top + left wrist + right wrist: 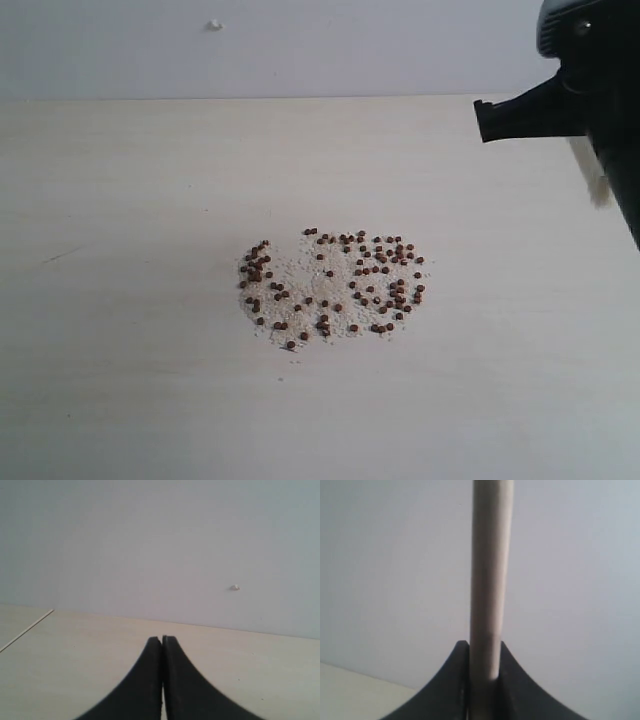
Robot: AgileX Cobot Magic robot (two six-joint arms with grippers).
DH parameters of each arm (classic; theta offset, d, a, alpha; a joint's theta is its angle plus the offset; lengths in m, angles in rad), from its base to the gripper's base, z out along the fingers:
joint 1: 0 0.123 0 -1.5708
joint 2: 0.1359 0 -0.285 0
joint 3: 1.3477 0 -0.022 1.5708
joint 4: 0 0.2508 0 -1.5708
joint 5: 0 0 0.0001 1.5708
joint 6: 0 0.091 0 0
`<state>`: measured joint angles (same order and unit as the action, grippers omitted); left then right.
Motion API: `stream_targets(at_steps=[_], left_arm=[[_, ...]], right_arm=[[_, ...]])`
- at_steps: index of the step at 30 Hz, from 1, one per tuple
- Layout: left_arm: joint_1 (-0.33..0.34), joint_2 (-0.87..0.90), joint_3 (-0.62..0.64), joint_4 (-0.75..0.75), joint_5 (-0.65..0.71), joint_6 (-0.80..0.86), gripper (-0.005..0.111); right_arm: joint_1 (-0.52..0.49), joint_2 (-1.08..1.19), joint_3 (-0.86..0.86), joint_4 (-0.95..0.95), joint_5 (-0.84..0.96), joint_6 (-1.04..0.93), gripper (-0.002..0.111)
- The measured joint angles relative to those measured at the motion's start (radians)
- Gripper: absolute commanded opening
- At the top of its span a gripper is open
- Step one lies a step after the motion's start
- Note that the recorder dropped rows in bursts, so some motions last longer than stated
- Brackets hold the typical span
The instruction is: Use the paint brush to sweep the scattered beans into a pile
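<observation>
- The small round reddish-brown beans (330,285) lie near the middle of the pale wooden table (120,380). They form a loose two-lobed scatter on a dusting of fine whitish crumbs (300,290), with a tighter clump at the left edge and a wider spread to the right. They are not yet gathered into one heap.
- The black right gripper (484,647) is pinching the round pale wooden handle of the paint brush (491,580), one jaw on each side.
- In the exterior view this arm sits at the far right, raised and well apart from the beans. A blurred pale strip below it is probably part of the brush, and the bristles cannot be made out.
- The black left gripper (162,640) has its jaws pressed together on nothing. It points over bare table toward the plain pale wall (150,540).
- Handling, as a judgement:
  - The beans are light, hard and round, so they will likely roll and skip away from a fast stroke.
  - The crumbs are powdery and will smear.
  - The brush is light, with a stiff handle and soft bristles that bend under pressure.
  - The handle is the right place to hold it, leaving the bristles free, and short gentle strokes from the outer edge inward suit it best.
</observation>
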<state>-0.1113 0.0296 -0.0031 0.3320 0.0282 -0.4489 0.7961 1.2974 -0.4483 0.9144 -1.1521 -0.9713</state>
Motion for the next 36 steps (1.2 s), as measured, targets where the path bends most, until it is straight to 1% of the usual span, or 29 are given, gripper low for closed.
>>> stream_targets(at_steps=[6, 10, 13, 15, 16, 17, 18, 22, 24, 25, 26, 28, 29, 31, 33, 36], left_arm=[[0.000, 0.000, 0.000, 0.000, 0.000, 0.003, 0.000], [0.000, 0.000, 0.000, 0.000, 0.000, 0.003, 0.000], [0.000, 0.000, 0.000, 0.000, 0.000, 0.003, 0.000], [0.000, 0.000, 0.000, 0.000, 0.000, 0.003, 0.000], [0.000, 0.000, 0.000, 0.000, 0.000, 0.003, 0.000], [0.000, 0.000, 0.000, 0.000, 0.000, 0.003, 0.000], [0.000, 0.000, 0.000, 0.000, 0.000, 0.003, 0.000], [0.000, 0.000, 0.000, 0.000, 0.000, 0.003, 0.000], [0.000, 0.000, 0.000, 0.000, 0.000, 0.003, 0.000], [0.000, 0.000, 0.000, 0.000, 0.000, 0.003, 0.000], [0.000, 0.000, 0.000, 0.000, 0.000, 0.003, 0.000], [0.000, 0.000, 0.000, 0.000, 0.000, 0.003, 0.000], [0.000, 0.000, 0.000, 0.000, 0.002, 0.003, 0.000], [0.000, 0.000, 0.000, 0.000, 0.001, 0.003, 0.000], [0.000, 0.000, 0.000, 0.000, 0.001, 0.003, 0.000], [0.000, 0.000, 0.000, 0.000, 0.001, 0.003, 0.000]], right_arm=[[-0.157, -0.105, 0.002, -0.166, 0.146, 0.116, 0.000], [-0.279, -0.243, 0.002, -0.292, 0.355, 0.131, 0.000], [-0.365, -0.361, 0.002, -0.439, 0.532, 0.182, 0.000], [-0.418, -0.436, 0.002, -0.587, 0.648, 0.269, 0.000], [-0.471, -0.515, 0.002, -0.798, 0.753, 0.432, 0.000], [-0.495, -0.551, 0.002, -0.914, 0.780, 0.532, 0.000], [-0.544, -0.614, 0.011, -1.131, 0.805, 0.738, 0.000], [-0.627, -0.700, 0.032, -1.508, 0.771, 1.100, 0.000], [-0.677, -0.725, 0.050, -1.697, 0.722, 1.277, 0.000], [-0.698, -0.732, 0.058, -1.758, 0.698, 1.351, 0.000], [-0.758, -0.738, 0.078, -1.857, 0.631, 1.447, 0.000], [-0.836, -0.738, 0.102, -1.916, 0.542, 1.499, 0.000], [-0.890, -0.738, 0.110, -1.930, 0.489, 1.512, 0.000], [-0.965, -0.718, 0.117, -1.936, 0.412, 1.530, 0.000], [-1.014, -0.687, 0.126, -1.945, 0.362, 1.534, 0.000], [-1.033, -0.578, 0.126, -1.965, 0.275, 1.528, 0.000]])
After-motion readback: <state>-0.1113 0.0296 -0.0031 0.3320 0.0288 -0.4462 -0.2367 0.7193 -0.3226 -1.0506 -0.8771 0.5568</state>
